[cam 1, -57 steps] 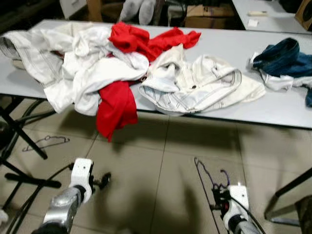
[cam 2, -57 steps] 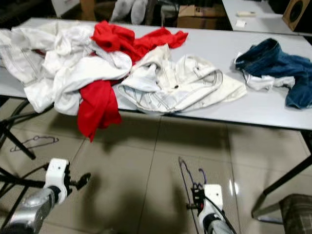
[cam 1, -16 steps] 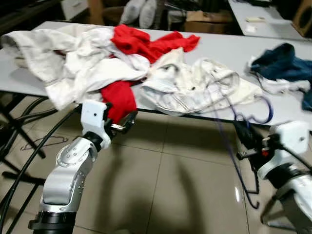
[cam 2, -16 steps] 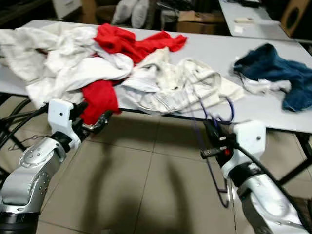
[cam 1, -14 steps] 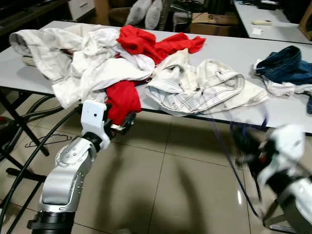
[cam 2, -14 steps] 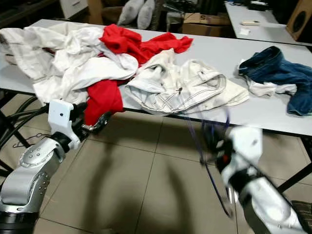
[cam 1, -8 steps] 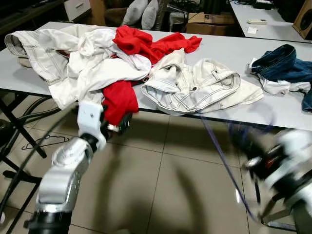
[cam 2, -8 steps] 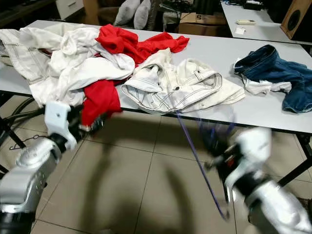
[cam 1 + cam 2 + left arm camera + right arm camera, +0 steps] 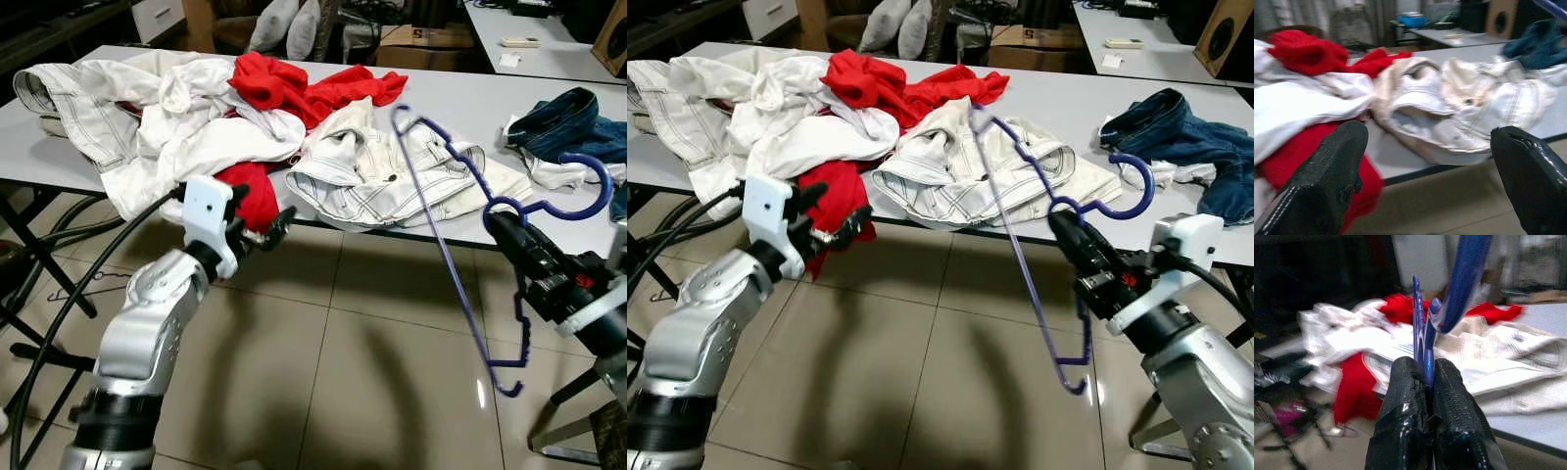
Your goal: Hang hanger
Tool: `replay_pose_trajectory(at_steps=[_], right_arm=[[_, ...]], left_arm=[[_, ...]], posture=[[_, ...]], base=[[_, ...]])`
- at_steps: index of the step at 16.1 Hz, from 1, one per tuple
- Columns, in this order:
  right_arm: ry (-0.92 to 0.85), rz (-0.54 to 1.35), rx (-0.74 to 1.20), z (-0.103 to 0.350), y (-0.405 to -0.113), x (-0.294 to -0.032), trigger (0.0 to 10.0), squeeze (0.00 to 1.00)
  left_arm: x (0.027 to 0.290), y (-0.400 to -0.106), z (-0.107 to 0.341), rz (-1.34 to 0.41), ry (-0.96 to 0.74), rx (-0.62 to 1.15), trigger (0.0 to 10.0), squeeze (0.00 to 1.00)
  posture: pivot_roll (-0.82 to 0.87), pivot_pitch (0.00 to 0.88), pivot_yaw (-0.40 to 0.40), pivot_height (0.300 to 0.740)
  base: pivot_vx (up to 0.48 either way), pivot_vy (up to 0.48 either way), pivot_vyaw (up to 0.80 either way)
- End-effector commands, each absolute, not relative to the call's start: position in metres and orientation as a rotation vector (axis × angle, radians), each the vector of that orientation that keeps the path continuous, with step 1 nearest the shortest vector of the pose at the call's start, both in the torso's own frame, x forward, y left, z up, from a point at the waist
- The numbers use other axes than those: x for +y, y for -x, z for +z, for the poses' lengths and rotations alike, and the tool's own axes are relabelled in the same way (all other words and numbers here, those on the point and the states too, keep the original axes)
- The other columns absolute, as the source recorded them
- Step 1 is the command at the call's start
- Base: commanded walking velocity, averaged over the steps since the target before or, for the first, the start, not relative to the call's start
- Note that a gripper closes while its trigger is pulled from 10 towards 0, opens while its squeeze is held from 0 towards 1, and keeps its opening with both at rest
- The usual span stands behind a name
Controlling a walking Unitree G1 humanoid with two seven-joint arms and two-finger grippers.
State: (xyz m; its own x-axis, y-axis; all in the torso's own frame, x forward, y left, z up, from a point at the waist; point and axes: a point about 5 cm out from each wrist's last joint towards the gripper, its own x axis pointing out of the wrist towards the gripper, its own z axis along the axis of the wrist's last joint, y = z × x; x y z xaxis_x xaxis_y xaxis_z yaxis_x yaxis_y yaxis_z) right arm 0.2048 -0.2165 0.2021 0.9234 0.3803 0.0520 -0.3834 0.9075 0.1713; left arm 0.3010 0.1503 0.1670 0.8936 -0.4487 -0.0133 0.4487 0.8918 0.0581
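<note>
A blue-purple wire hanger (image 9: 443,235) is held in front of the table's near edge, hook (image 9: 568,201) to the right and its triangle slanting down toward the floor. My right gripper (image 9: 502,231) is shut on it just below the hook; in the right wrist view both black fingers (image 9: 1405,411) pinch the blue wire (image 9: 1422,338). My left gripper (image 9: 263,227) is open and holds nothing, level with the table edge beside the hanging red garment (image 9: 253,196). In the left wrist view its fingers (image 9: 1327,171) stand wide apart.
The grey table (image 9: 470,98) carries white garments (image 9: 392,171), red cloth (image 9: 294,83) and blue jeans (image 9: 563,122). A thin wire hanger (image 9: 86,284) lies on the tiled floor at left, near black stand legs (image 9: 39,259) and a cable. A table leg (image 9: 578,382) stands at right.
Both arms have come up from near the floor. The right gripper has lifted the hanger to table height and is still moving it; the left gripper has shifted slightly right.
</note>
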Motion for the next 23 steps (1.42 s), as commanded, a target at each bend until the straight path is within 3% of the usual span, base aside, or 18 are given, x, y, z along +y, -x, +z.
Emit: replay_pose_trajectory(at_steps=[1,5,9,12,23], right_arm=[[-0.115,0.304,0.030,0.194,-0.208,-0.218,10.0,0.00],[-0.034,0.040,0.096,0.176,-0.212,-0.220,10.0,0.00],[-0.014,-0.101,0.097,0.167,-0.212,-0.221,10.0,0.00],[-0.006,-0.105,0.097,0.165,-0.212,-0.215,10.0,0.00],[-0.014,-0.026,0.076,0.166,-0.218,-0.203,10.0,0.00]], left_arm=[[0.151,-0.304,0.165,-0.425,-0.085,0.002,10.0,0.00],[0.149,-0.308,0.155,-0.360,-0.091,0.022,10.0,0.00],[0.147,-0.306,0.145,-0.330,-0.112,0.039,10.0,0.00],[0.146,-0.308,0.143,-0.303,-0.138,0.023,10.0,0.00],[0.147,-0.311,0.144,-0.278,-0.040,0.018,10.0,0.00]], posture=[[-0.01,0.000,0.050,0.740],[-0.01,0.000,0.046,0.740],[-0.01,0.000,0.037,0.740],[-0.01,0.000,0.030,0.740],[-0.02,0.000,0.024,0.740]], base=[[0.000,0.000,0.00],[0.000,0.225,0.00],[0.000,0.224,-0.74],[0.000,-0.335,-0.37],[0.050,0.000,-0.11]])
